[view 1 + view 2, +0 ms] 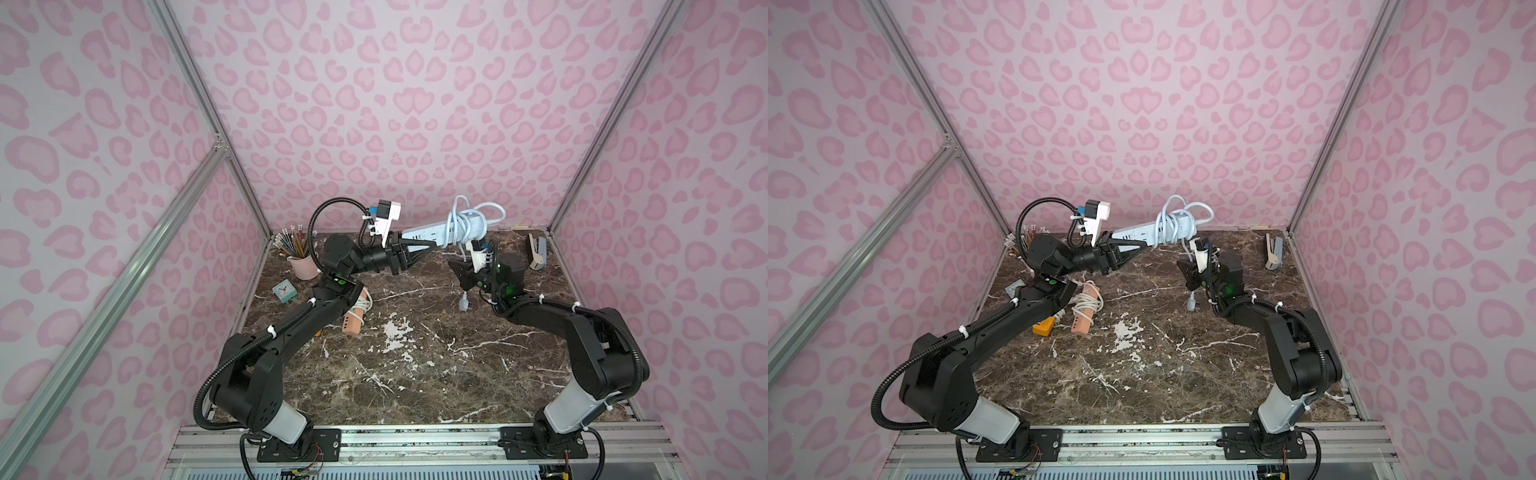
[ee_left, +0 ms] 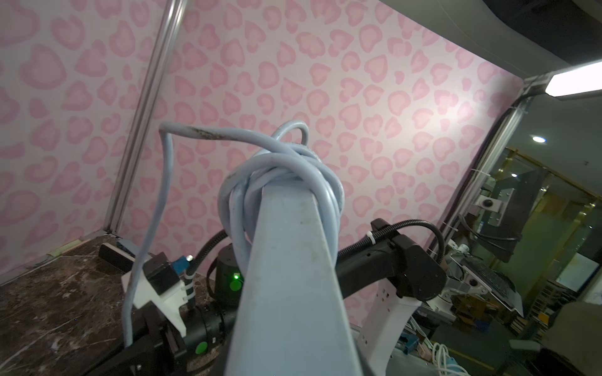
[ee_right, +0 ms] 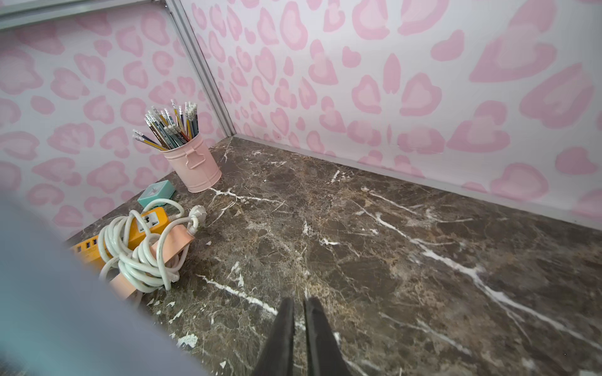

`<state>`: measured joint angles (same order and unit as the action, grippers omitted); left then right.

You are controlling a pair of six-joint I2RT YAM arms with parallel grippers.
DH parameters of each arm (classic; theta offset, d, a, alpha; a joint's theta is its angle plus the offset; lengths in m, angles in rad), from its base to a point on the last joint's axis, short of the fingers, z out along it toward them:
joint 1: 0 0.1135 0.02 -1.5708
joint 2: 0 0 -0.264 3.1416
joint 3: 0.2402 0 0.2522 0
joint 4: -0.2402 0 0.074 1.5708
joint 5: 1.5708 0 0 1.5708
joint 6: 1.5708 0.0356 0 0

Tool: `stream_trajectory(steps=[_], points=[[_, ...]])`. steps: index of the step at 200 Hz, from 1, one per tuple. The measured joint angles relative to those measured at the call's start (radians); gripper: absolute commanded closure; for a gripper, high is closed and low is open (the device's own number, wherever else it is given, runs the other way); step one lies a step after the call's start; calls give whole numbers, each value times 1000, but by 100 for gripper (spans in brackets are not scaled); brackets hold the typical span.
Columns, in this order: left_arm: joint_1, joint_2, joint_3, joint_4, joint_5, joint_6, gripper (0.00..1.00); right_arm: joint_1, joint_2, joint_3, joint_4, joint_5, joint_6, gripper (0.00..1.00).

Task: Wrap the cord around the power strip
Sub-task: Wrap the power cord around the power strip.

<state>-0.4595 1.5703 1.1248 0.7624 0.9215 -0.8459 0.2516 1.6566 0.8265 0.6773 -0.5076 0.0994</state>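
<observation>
A pale blue power strip point(image 1: 419, 233) point(image 1: 1133, 232) is held up above the back of the table, with my left gripper point(image 1: 428, 248) shut on its near end. Its pale blue cord point(image 1: 461, 224) point(image 2: 280, 175) is wound in several loops around the far end. One loose loop sticks out toward the back wall. The tail hangs down, and its plug point(image 1: 464, 306) point(image 1: 1192, 305) dangles just above the table. In the left wrist view the strip point(image 2: 290, 276) hides my jaws. My right gripper point(image 1: 454, 264) point(image 3: 299, 301) is below the coil, shut on the cord's tail.
A pink pencil cup point(image 1: 303, 266) and a teal clock point(image 1: 286, 289) stand at the back left. Beside them lie a pink strip point(image 1: 355, 316) and an orange strip point(image 1: 1044, 327) with white cords. A stapler point(image 1: 537, 251) lies at the back right.
</observation>
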Motion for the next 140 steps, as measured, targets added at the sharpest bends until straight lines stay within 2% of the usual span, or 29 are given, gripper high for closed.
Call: stream_trajectory(steps=[26,41,63,86,114,125,140], points=[[29,14,5,-21,-101,-9,97,157,-70,-35,-80,142,-77,100],[31,23,32,-104,-154,42,97,261,-101,-23,-183,251,-153,100],[29,42,118,-343,-272,245,97,371,-159,-16,-328,441,-280,100],[31,93,194,-599,-468,491,97,464,-258,-24,-434,626,-449,100],[31,154,199,-853,-642,697,97,496,-399,-38,-431,772,-646,100],[30,164,196,-932,-652,745,97,478,-431,-30,-398,809,-715,100],[21,163,196,-1007,-623,797,97,430,-426,31,-406,798,-784,100]])
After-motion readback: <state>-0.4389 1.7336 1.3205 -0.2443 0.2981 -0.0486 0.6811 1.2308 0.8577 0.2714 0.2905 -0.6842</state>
